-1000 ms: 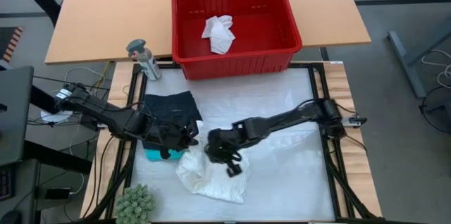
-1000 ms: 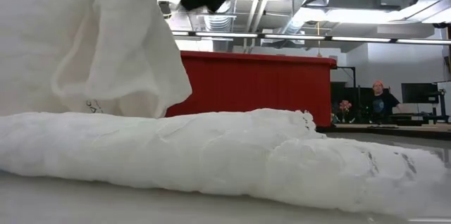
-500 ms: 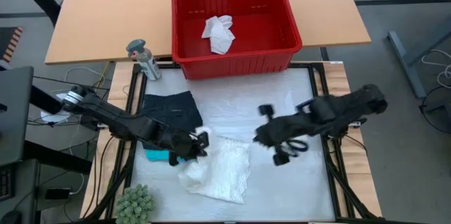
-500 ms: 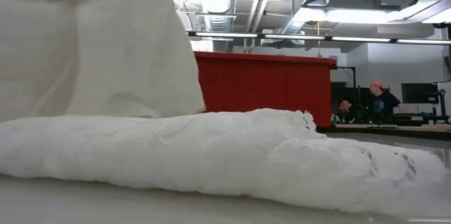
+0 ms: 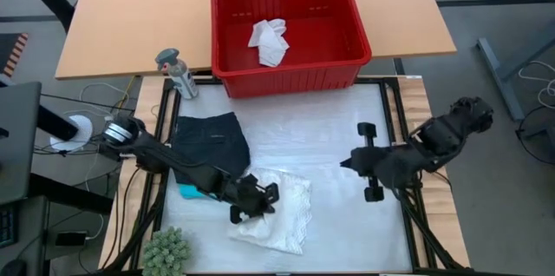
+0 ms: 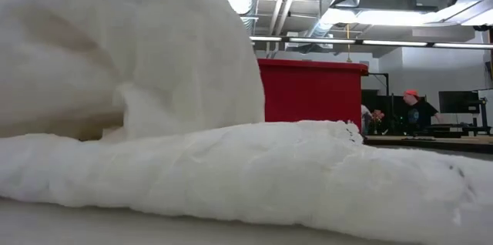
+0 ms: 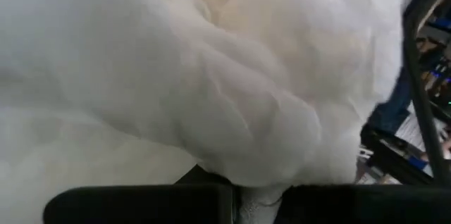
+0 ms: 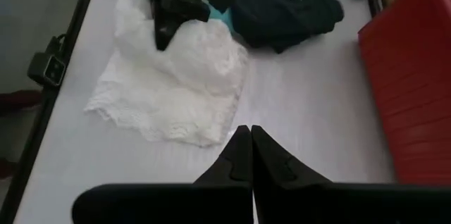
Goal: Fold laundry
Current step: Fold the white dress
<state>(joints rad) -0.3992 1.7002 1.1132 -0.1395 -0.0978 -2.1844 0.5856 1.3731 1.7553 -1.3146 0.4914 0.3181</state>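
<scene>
A white lacy garment [image 5: 279,213] lies on the table's near middle and fills the low view [image 6: 154,168]. My left gripper [image 5: 253,207] is at the garment's left side, shut on its cloth [image 7: 232,97]. My right gripper [image 5: 349,164] hangs shut and empty above the table's right part, its fingers [image 8: 243,155] pointing toward the garment [image 8: 176,86]. A black garment [image 5: 211,141] lies on the table at the left, partly over a teal one [image 5: 187,192]. Another white cloth [image 5: 269,40] lies in the red basket [image 5: 347,24]. My left gripper pinches a bunch of the white garment's cloth [image 7: 259,197] between its two fingers; one layer or several, I cannot tell. The fingers come slanting down from the table's left. The held part hangs down from the gripper, and the rest of the garment [image 5: 290,224] lies on the table.
The red basket [image 6: 312,91] stands at the table's far edge. A small grey spray bottle [image 5: 176,72] is at the far left and a green fuzzy plant [image 5: 165,250] at the near left corner. Bare white table [image 5: 329,128] lies between basket and garment.
My right gripper, shut throughout, has left the white garment, rising and swinging toward the table's right edge. My left gripper has sunk and gone toward the right and near edge with its hold on the cloth. The garment's left part has been drawn over the rest, which has spread flatter.
</scene>
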